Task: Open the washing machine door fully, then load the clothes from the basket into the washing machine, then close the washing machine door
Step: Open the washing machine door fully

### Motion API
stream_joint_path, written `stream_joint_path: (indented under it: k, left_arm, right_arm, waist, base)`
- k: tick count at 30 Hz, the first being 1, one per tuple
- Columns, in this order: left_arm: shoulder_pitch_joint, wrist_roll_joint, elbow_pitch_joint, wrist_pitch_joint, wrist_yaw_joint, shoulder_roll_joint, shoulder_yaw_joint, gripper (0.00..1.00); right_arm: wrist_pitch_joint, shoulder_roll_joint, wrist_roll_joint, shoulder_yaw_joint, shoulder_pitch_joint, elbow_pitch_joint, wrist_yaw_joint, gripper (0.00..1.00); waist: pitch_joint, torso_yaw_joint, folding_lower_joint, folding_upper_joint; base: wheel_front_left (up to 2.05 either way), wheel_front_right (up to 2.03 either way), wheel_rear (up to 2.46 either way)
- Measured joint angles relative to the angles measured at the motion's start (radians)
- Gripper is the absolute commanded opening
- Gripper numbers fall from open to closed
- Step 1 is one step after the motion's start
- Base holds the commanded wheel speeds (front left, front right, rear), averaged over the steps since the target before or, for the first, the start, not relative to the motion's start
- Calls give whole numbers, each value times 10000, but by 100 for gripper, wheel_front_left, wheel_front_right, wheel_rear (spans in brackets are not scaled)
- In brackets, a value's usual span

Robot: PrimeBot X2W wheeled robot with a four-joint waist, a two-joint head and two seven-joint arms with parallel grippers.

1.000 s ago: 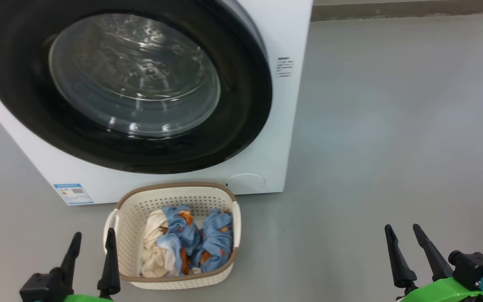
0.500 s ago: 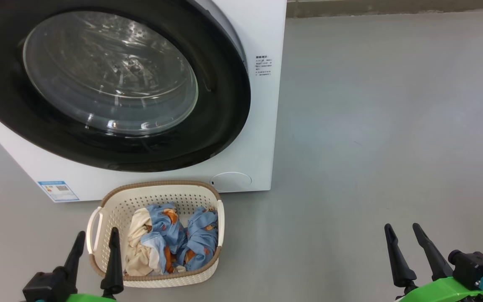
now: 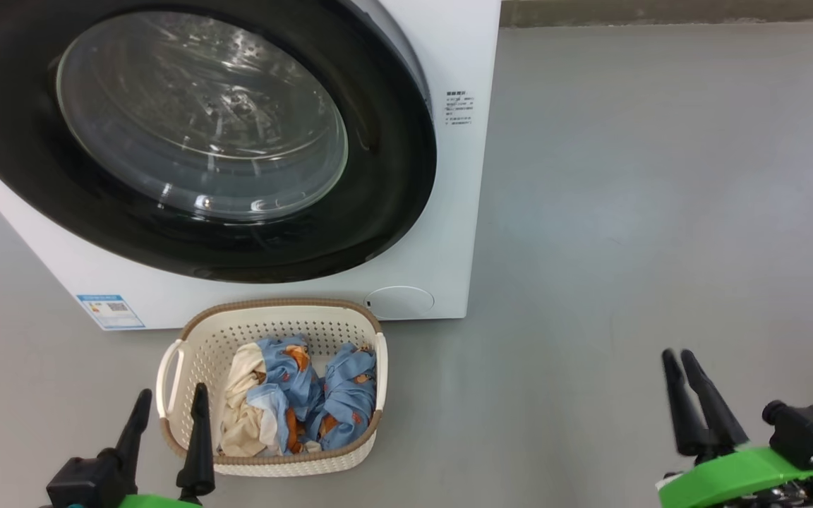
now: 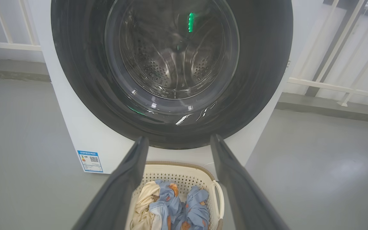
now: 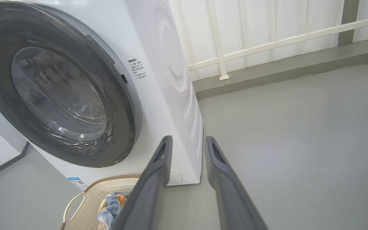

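The washing machine (image 3: pixel 463 63) is a white box with its round black-rimmed door (image 3: pixel 195 141) shut; the steel drum shows through the glass (image 4: pixel 171 48). In front of it the cream basket (image 3: pixel 279 305) stands on the floor, holding light-blue and cream clothes (image 3: pixel 308 395). My left gripper (image 3: pixel 172 389) is open and empty, its fingers just left of the basket's near-left corner, above the basket in the left wrist view (image 4: pixel 178 138). My right gripper (image 3: pixel 677 353) hovers over bare floor far right of the basket, fingers drawn close with a narrow gap (image 5: pixel 187 138), holding nothing.
Grey floor (image 3: pixel 660 212) spreads wide to the machine's right. A blue label (image 3: pixel 110 312) and a round cover (image 3: pixel 399 301) sit low on the machine's front. A white railing (image 5: pixel 267 44) and a low kerb run behind the machine.
The right gripper's fingers have drawn much closer together and it has risen slightly. The head camera has shifted, so machine and basket sit differently in view. The left gripper stays open.
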Motion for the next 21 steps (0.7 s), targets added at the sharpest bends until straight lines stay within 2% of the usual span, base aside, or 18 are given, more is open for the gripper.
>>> stream_joint_path:
  k: [11,21]
  left_arm:
    - [-107,-105,23,0,0,-31,-251,100]
    - [-627,-393,-67,0,0,-56,-464,100]
  right_arm:
    - [0,113,2464,245,-1381,-320,0,0]
    - [-59,-299,5135,976,-3099,-522,0,0]
  waist:
    - [319,241,0,0]
    - [939,490,0,0]
  base:
    - [0,0,0]
    - [0,0,0]
